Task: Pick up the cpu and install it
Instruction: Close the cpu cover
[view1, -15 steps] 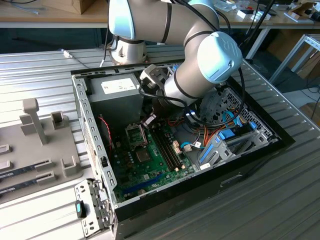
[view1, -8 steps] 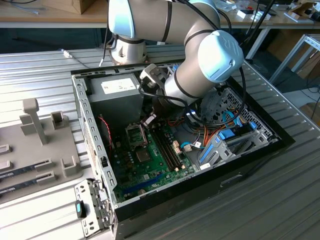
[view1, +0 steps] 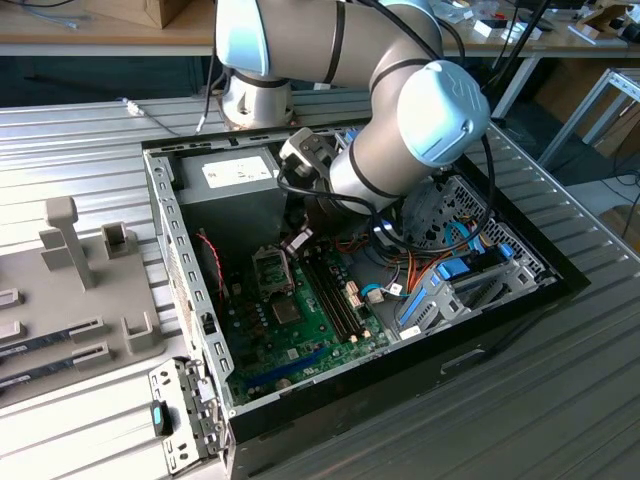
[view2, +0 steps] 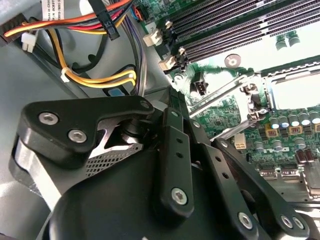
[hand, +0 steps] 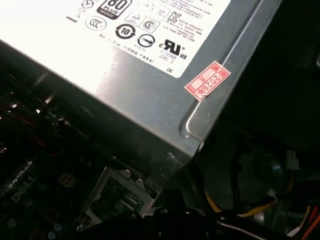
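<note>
Exterior view: arm reaches into open PC case, hand low over motherboard, just beside socket. Hand's state: shut, cannot tell whether empty. Cpu not identifiable. Judged step: install. Next needs open socket frame closed over cpu.

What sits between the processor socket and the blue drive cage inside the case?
In the exterior view, the long memory slots run between the socket and the blue drive cage, with loose cables nearer the cage.
</note>
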